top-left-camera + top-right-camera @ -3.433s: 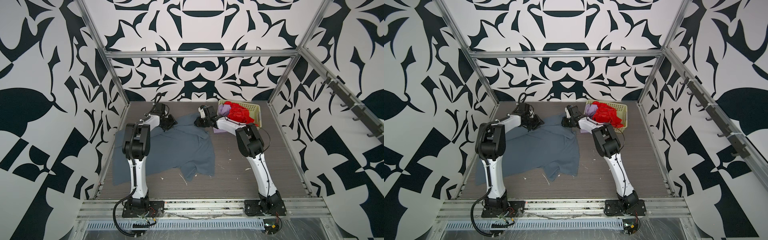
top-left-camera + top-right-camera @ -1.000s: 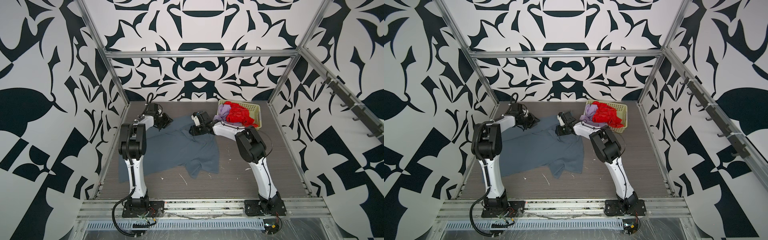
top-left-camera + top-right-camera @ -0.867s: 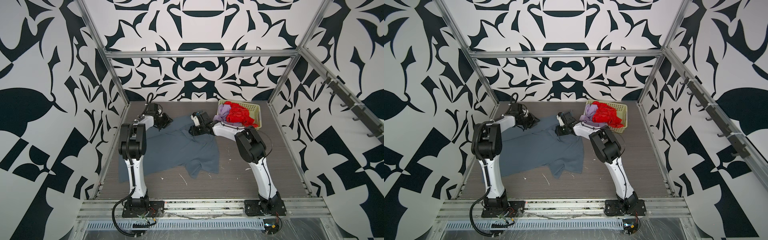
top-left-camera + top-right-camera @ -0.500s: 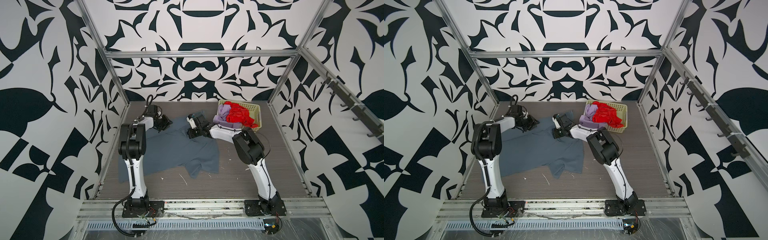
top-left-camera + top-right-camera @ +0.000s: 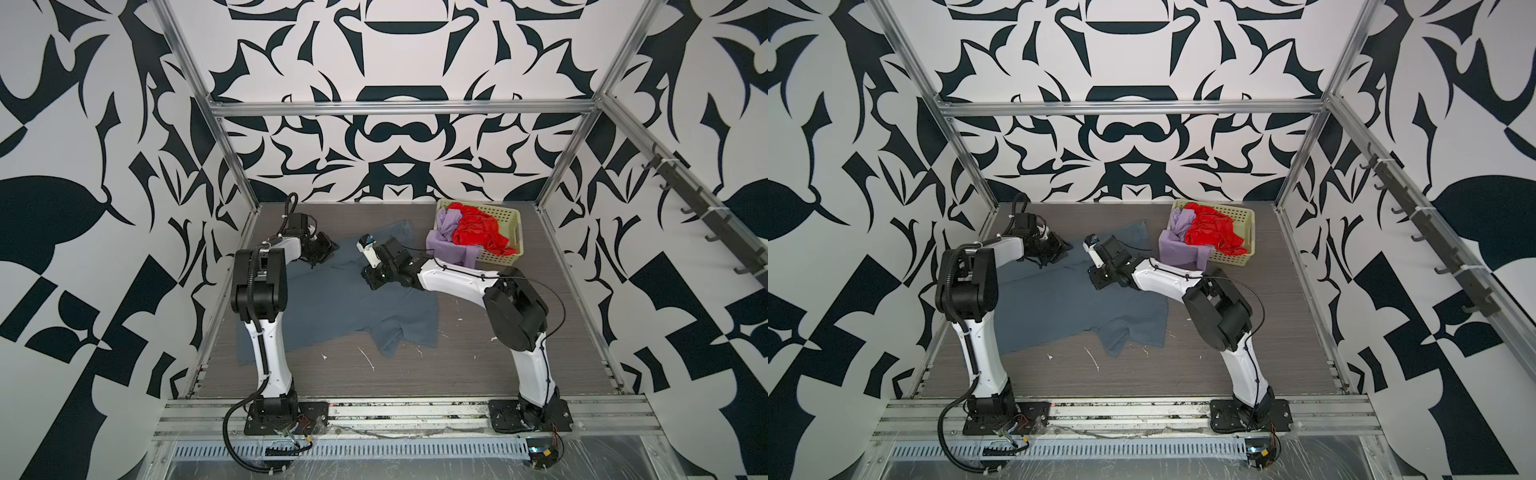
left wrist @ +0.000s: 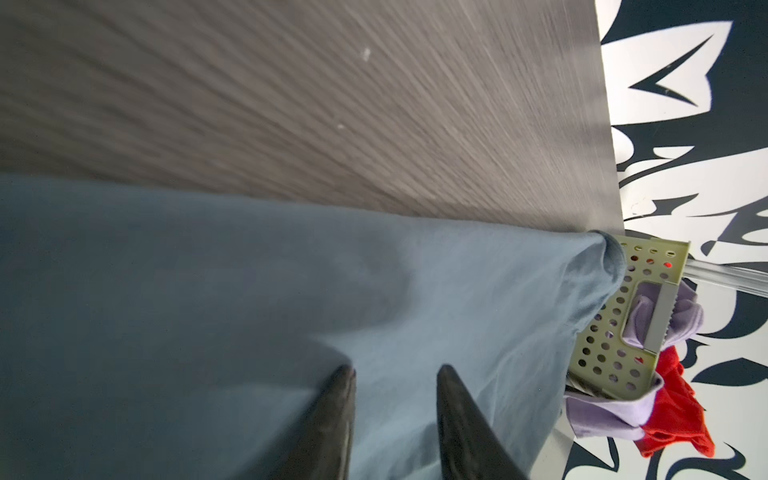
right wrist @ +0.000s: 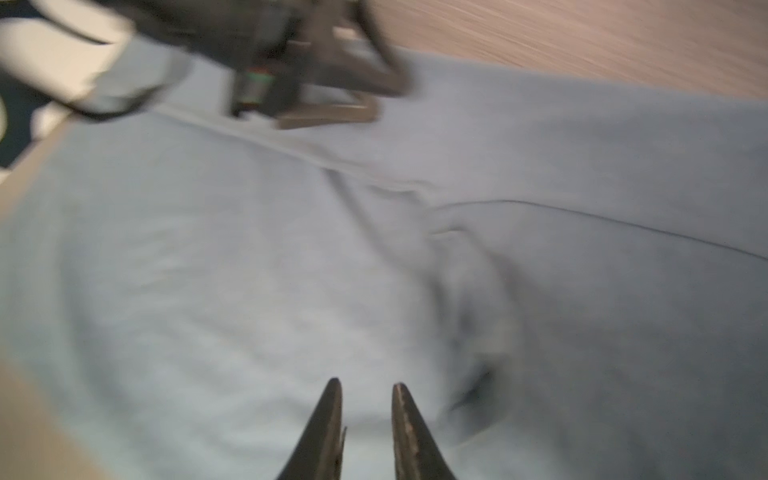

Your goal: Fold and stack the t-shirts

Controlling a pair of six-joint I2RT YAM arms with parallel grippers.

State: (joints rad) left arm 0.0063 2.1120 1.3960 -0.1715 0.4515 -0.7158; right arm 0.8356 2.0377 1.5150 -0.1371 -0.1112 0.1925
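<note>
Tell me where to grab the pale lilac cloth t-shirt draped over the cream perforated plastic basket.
Probably the lilac t-shirt flap outside the basket wall, from the table's middle: it hangs free there; the bright red cloth shirt crowds the rest.

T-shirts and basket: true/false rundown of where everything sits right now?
1. The slate blue-grey cloth t-shirt lies spread on the table. True.
2. The bright red cloth t-shirt lies flat on the table. False: it is bunched in the cream perforated plastic basket.
3. The pale lilac cloth t-shirt hangs over the basket's edge. True.
4. Both grippers are over the basket. False: the left gripper and right gripper are at the blue-grey shirt.
</note>
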